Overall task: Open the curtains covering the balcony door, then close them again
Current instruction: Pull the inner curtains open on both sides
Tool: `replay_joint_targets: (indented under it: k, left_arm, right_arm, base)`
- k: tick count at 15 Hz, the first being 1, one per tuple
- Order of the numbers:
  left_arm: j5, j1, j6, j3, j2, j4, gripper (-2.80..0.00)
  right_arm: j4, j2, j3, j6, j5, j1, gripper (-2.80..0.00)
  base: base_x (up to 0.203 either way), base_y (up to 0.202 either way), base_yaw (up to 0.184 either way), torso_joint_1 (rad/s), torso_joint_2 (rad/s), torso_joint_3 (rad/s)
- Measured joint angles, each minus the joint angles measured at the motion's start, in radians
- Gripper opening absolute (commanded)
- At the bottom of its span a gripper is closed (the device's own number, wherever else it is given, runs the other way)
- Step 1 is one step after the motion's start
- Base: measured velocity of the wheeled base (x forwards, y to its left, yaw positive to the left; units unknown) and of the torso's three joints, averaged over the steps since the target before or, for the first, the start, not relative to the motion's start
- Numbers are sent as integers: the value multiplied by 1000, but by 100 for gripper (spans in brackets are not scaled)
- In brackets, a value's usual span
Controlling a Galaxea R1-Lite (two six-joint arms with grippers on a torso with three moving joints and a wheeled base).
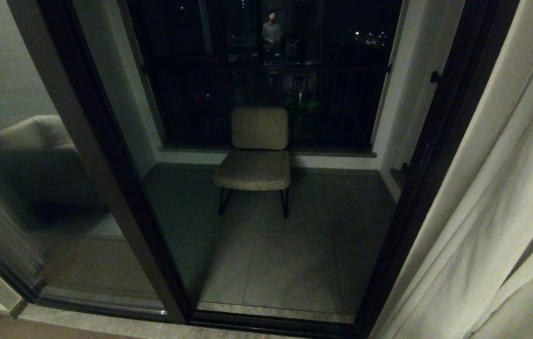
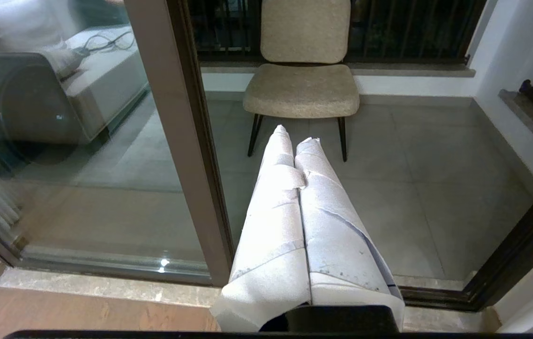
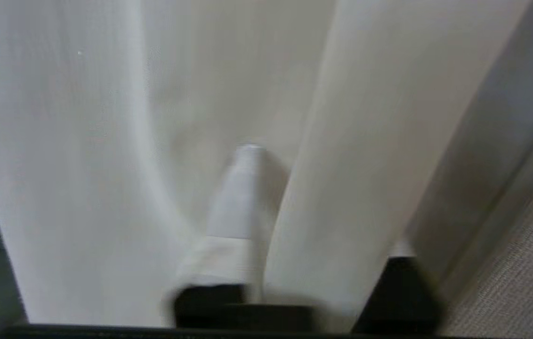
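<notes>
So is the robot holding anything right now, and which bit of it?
The left gripper holds nothing. The right gripper is up against a fold of the curtain, but whether it grips that fold cannot be told.

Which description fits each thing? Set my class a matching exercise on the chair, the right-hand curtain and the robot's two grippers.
Column A
1. chair
2. curtain
3. left gripper
4. right gripper

Column B
a. jaws shut, wrapped in white
b. outside, beyond the balcony door
c. jaws apart, with a fold of fabric between them
d. drawn aside at the right of the doorway

Pairs: 1-b, 2-d, 3-a, 4-c
</notes>
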Motion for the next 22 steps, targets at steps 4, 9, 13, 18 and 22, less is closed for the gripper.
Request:
replay_joint_targets:
  k: [4, 9, 13, 18, 22]
  left_arm:
    - [0, 0, 0, 0, 0, 0, -280]
    - [0, 0, 0, 0, 0, 0, -280]
    - [0, 0, 0, 0, 0, 0, -280]
    - [0, 0, 0, 0, 0, 0, -280]
    - [0, 0, 0, 0, 0, 0, -280]
  right_arm:
    - [-4, -2, -1, 0, -1, 13, 0]
    - [8, -35, 32, 1, 0, 14, 0]
    - [14, -98, 109, 1, -3, 14, 0]
    - [38, -180, 218, -1, -6, 14, 0]
    - [75, -236, 286, -5, -9, 14, 0]
  base:
    - [0, 0, 0, 0, 0, 0]
    - [0, 0, 0, 0, 0, 0]
    - [0, 0, 0, 0, 0, 0]
    - [0, 0, 0, 0, 0, 0]
    - [0, 0, 0, 0, 0, 0]
